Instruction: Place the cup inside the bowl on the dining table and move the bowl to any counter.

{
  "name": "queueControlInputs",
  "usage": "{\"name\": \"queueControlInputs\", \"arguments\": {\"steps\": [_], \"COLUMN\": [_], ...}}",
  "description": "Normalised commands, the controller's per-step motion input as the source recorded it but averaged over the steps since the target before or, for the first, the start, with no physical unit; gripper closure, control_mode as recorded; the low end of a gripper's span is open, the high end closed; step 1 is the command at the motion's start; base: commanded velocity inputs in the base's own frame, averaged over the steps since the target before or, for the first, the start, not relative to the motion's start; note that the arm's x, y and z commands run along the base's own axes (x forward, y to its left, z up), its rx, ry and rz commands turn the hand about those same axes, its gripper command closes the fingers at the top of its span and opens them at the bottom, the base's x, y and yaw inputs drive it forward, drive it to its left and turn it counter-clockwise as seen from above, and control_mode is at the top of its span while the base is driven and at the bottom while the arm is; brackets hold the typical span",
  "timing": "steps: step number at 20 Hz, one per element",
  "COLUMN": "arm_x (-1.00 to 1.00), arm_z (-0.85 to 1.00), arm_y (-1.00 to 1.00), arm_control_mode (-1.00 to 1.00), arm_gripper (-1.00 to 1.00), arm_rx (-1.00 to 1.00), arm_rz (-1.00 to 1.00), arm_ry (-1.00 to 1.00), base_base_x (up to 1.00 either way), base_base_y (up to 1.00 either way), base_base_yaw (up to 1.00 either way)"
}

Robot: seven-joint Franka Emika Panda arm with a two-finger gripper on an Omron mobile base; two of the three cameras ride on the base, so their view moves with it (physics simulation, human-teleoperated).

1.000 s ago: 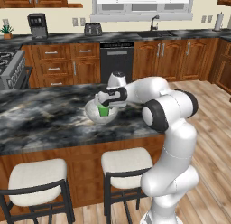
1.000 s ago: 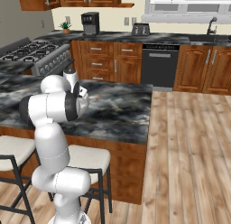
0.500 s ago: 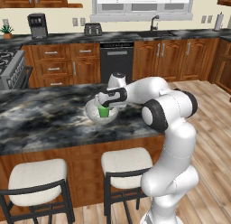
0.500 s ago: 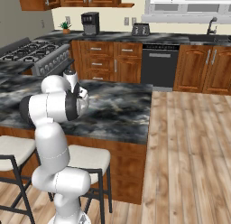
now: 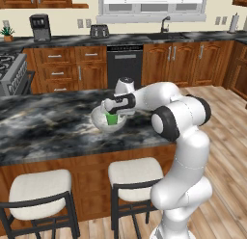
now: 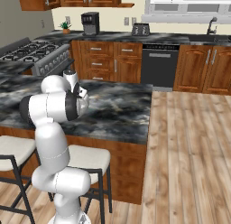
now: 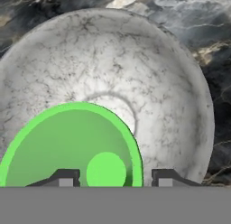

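Observation:
The pale speckled bowl point(image 5: 99, 120) point(image 7: 158, 83) rests on the black-and-white marbled dining table point(image 5: 48, 127) point(image 6: 117, 110). Inside it the small green cup point(image 5: 112, 119) point(image 7: 67, 146) leans at a tilt, off-centre on the bowl's floor. My gripper point(image 5: 114, 111) point(image 7: 115, 178) hangs directly over the cup and points down into the bowl. It is open: one fingertip point(image 7: 65, 177) is above the cup's inside, the other fingertip point(image 7: 164, 177) is outside the rim, and neither touches the wall. In the right base view my own arm hides the bowl and cup.
Two white-cushioned stools point(image 5: 38, 187) point(image 5: 135, 171) stand at the table's near side. The counter point(image 5: 144, 38) with black sink and tap point(image 5: 165, 25) runs along the back wall, with a toaster point(image 5: 99, 31) and coffee machine point(image 5: 40, 27). A stove point(image 5: 9, 72) is at left and wood floor at right.
The fingers have parted off the cup's rim. Arm, cup and bowl stay where they were.

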Motion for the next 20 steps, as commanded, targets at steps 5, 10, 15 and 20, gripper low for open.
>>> {"name": "queueControlInputs", "arguments": {"steps": [5, 10, 15, 20], "arm_x": [0.0, 0.0, 0.0, 0.0], "arm_z": [0.0, 0.14, 0.27, 0.34], "arm_y": [-0.01, -0.02, 0.0, 0.0], "arm_control_mode": [-1.0, -1.0, -1.0, -1.0], "arm_gripper": [-1.0, -1.0, -1.0, -1.0], "arm_rx": [0.0, 0.0, 0.0, 0.0], "arm_rz": [0.0, 0.0, 0.0, 0.0], "arm_ry": [0.0, 0.01, 0.0, 0.0], "base_base_x": [0.0, 0.0, 0.0, 0.0], "base_base_y": [0.0, 0.0, 0.0, 0.0], "base_base_yaw": [0.0, 0.0, 0.0, 0.0]}}
